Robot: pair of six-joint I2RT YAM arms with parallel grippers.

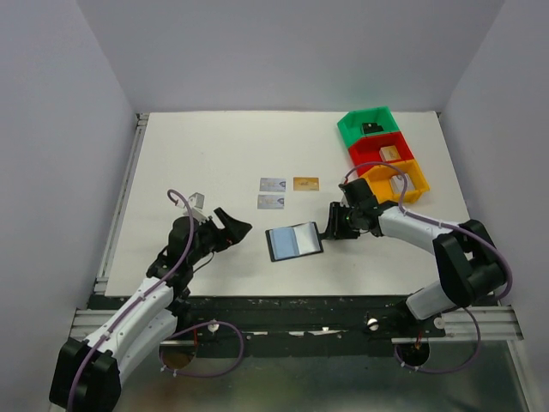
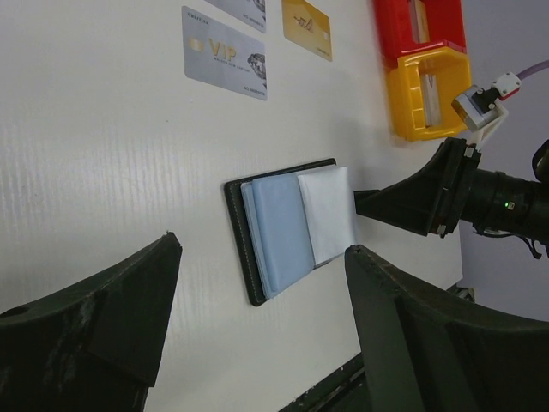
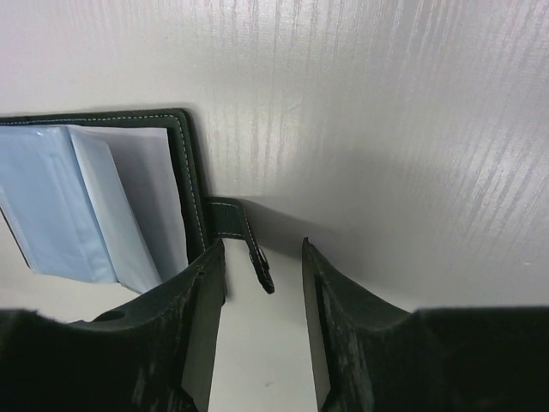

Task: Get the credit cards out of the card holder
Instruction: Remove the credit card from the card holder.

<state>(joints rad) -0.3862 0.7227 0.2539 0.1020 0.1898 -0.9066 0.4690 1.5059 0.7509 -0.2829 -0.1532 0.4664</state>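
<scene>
table (image 1: 197,154), holder (image 1: 294,241) by right end effector (image 1: 328,228)

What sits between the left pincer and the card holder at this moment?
Nothing: only bare white table separates the left pincer from the open card holder. The top view shows it, and the left wrist view agrees.

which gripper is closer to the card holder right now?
Right. The right gripper is at the card holder's right edge, jaws open either side of its strap tab. The left gripper sits apart, off its left side, open.
</scene>
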